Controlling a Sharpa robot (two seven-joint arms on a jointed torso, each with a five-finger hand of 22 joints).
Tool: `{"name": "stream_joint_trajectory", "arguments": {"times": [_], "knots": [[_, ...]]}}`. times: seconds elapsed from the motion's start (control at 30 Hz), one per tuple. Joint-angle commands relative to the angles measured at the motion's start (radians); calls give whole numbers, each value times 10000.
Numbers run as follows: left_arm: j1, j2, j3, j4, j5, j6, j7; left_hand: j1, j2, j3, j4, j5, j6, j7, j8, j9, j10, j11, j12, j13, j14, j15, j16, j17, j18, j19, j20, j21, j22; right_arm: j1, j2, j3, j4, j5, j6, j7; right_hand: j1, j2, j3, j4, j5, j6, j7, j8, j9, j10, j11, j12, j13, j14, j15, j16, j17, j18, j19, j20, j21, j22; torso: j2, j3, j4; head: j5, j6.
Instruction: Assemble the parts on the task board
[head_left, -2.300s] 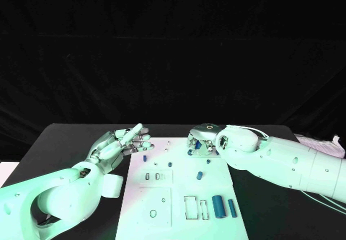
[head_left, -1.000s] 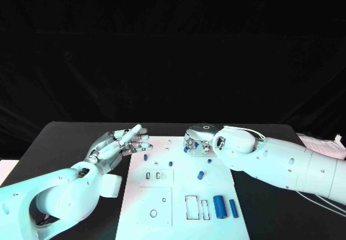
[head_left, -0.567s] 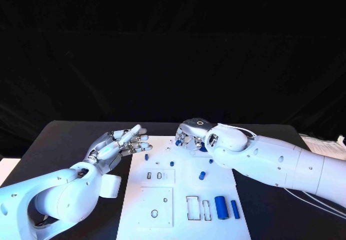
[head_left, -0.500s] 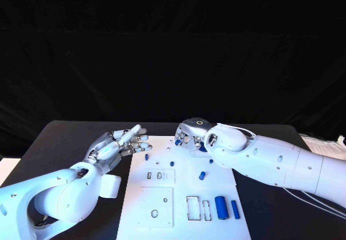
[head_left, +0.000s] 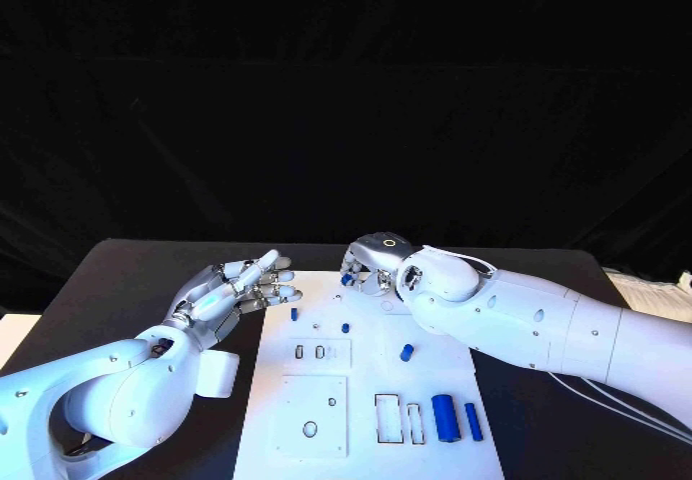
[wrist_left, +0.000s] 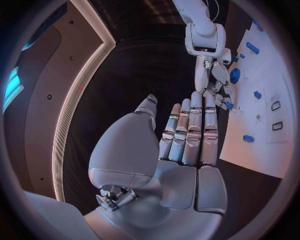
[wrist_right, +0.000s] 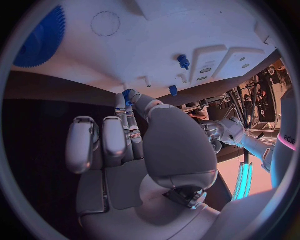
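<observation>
**Right hand carrying small blue part across the far edge of the board**

Right hand (head_left: 378, 270) is pinching a small blue gear-like part (wrist_right: 129, 94) between thumb and fingertip; the other fingers are curled in beside it. In the head view the part (head_left: 348, 281) is peeking out just under the hand, above the far edge of the task board (head_left: 361, 400). Compared with the frames from a couple of seconds ago, this hand is sitting further toward the robot's left along the far edge, with the part in its grip. Judgement: transport phase, heading for a seat near the far-left corner; insertion not yet done.

Left hand (head_left: 231, 290) is hanging released beside the board's left edge, fingers extended and together, grasping nothing, much as before.

On the board: two blue cylinders (head_left: 444, 418) are lying side by side near the near-right corner, a short blue peg (head_left: 407, 352) mid-board, and smaller blue pieces (head_left: 346, 327) standing further back. A large blue gear (wrist_right: 39, 37) is resting flat on the board in the right wrist view.
</observation>
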Motion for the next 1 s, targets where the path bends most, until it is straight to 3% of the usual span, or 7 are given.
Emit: {"name": "stream_joint_trajectory", "arguments": {"times": [0.03, 0.47, 1.0], "knots": [[16, 29, 9, 3, 16, 151, 23, 59, 28, -4, -71, 52, -39, 11, -68, -14, -70, -25, -64, -12, 9, 57, -44, 8, 127, 93, 10, -69, -9, 18, 63, 6, -71, -204, 3, -93, -91, -25, 20, 62, -13, 112, -57, 69, 235, 8, 52, -57, 14, 388, -49, 47, 20, -199, 64, 34, 38, 11, 14, -7, 33, -7, 4], [18, 11, 9, -14, 16, 178, -15, 59, 28, -4, -71, 52, -39, 11, -68, -14, -70, -25, -64, -12, 9, 57, -44, 8, 127, 93, 10, -69, -9, 24, 195, 4, -281, -244, 666, -152, -101, -58, 12, 69, -18, 106, -53, 58, 239, -6, 56, -57, 14, 387, -45, 67, 37, -199, 62, 38, 50, 25, 37, -11, 44, 7, -8], [23, 18, 9, 3, 17, 226, -79, 74, 29, -12, -96, 50, -48, 17, -79, -13, -80, -19, -76, -13, 4, 61, -55, 16, 126, 94, 12, -81, -14, 23, 546, 0, -741, -343, 787, -300, -183, -122, -13, 152, -24, 57, -32, 12, 244, -84, 82, -67, 7, 365, -18, 97, 37, -192, 27, 55, 57, 14, 66, -14, 76, -31, 29]]}}
